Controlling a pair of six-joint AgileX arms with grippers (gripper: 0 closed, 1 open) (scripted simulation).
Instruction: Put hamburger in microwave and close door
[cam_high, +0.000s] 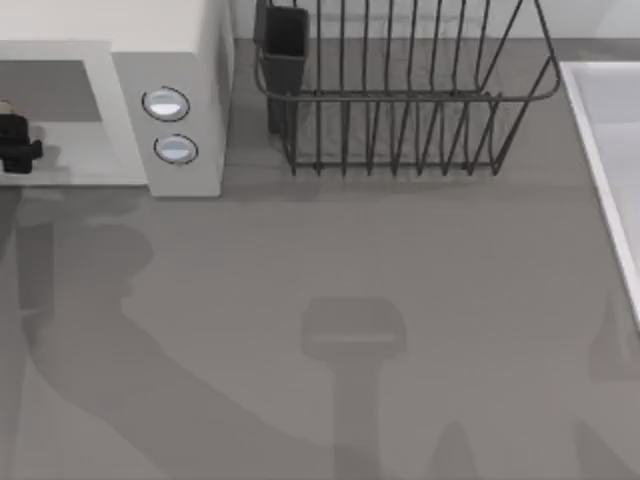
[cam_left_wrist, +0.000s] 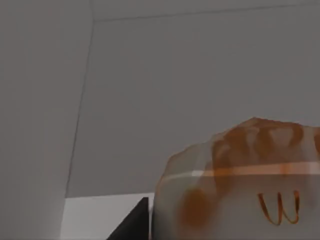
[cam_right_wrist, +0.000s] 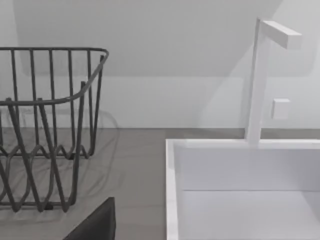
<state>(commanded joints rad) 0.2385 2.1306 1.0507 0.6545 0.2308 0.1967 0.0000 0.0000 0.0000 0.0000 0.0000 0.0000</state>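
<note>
The left gripper (cam_high: 22, 148) reaches into the microwave (cam_high: 185, 90) cavity at the table's left. The hamburger (cam_left_wrist: 240, 180) sits against its dark finger (cam_left_wrist: 132, 225), apparently clamped.

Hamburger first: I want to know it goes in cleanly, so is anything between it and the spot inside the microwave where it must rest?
Nothing visible blocks it. The left wrist view has the hamburger close before bare grey cavity walls, and the top view puts the left gripper already at the microwave opening.

Overhead and right wrist share dish rack (cam_high: 400, 90).
</note>
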